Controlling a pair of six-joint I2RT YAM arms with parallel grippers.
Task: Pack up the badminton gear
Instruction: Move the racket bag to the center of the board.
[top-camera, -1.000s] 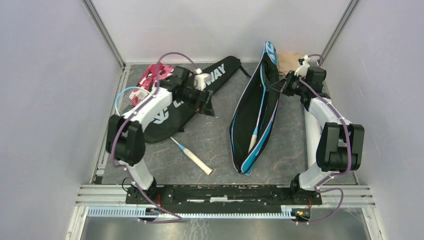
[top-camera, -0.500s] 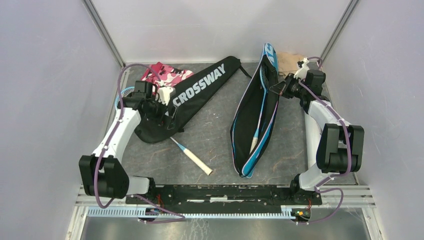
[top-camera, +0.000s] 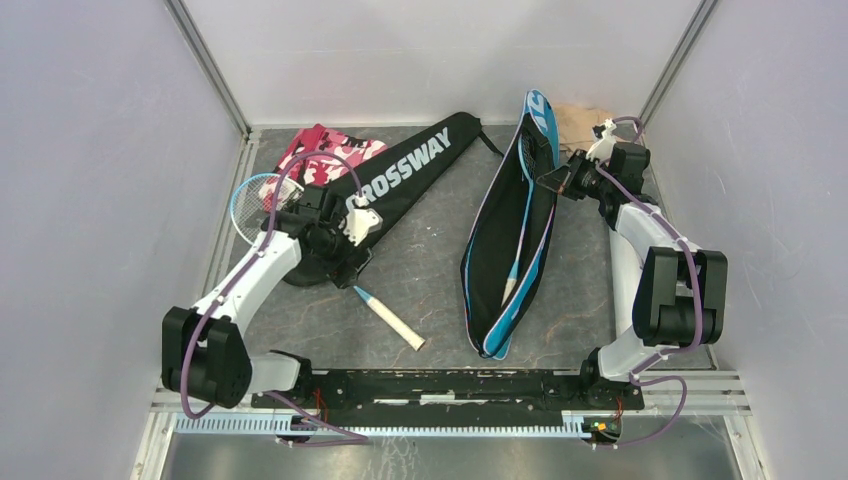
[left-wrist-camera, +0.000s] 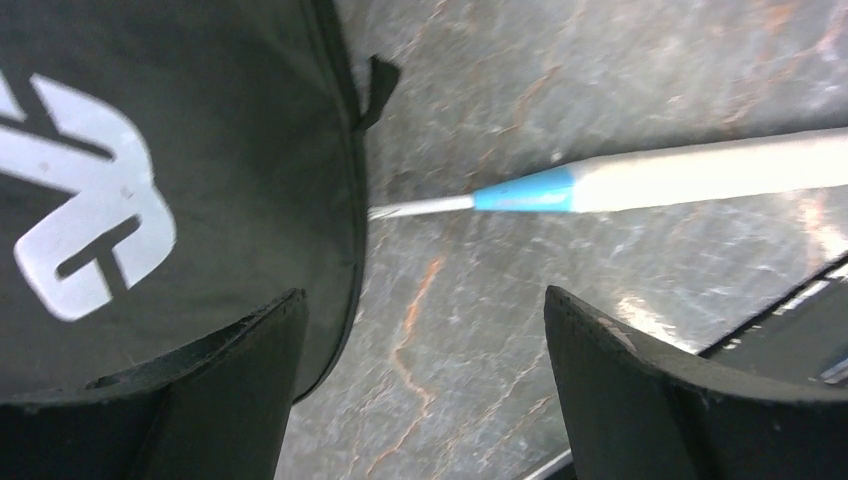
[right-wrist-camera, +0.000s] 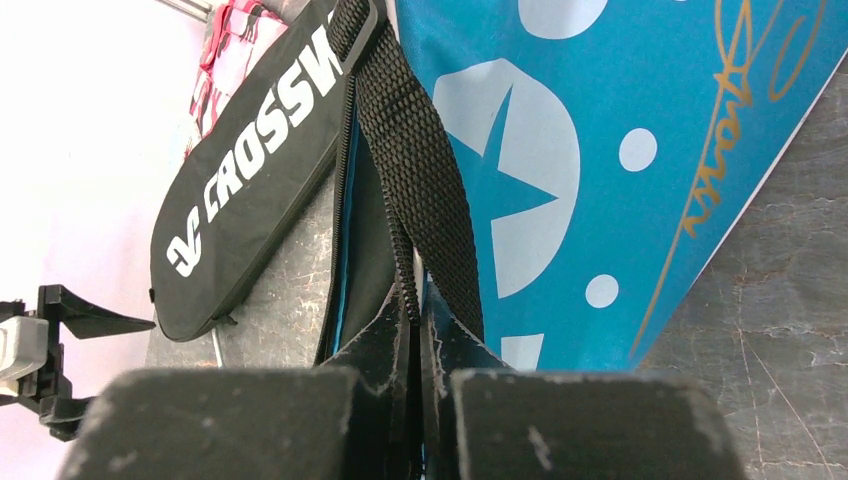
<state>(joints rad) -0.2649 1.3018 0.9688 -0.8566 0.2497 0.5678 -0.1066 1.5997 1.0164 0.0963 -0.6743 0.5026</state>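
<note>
Loose racket (top-camera: 388, 316): lies on the bench (top-camera: 430, 250) with its white grip toward the near edge and its strung head showing at the far left. The shaft between them vanishes at the edge of the black CROSSWAY cover (top-camera: 405, 170); whether it runs inside or beneath that cover cannot be told. Judged not yet packed.

Black CROSSWAY cover: flat on the bench, wide end near the left arm, narrow end toward the back.

Left gripper (left-wrist-camera: 425, 385): jaws stand wide apart and hold nothing. It hangs low over the spot where the blue collar of the grip meets the cover's edge, one finger above the cover and the other above bare bench. The position suits a grasp of either the grip or the cover's rim.

Blue cover (top-camera: 522, 225): stands on its edge to the right of centre, mouth gaping, with a second racket (top-camera: 510, 272) visible inside (its grip, shaft and part of the strung head show).

Right gripper (right-wrist-camera: 415, 312): pinched tight on the black webbing strap (right-wrist-camera: 420, 170) of the blue cover. This hold evidently props the side wall up so the opening stays accessible.

Surroundings: pink camouflage cloth (top-camera: 320, 150) at the back left, touching the black cover; beige cloth (top-camera: 580, 118) at the back right behind the blue cover
</note>
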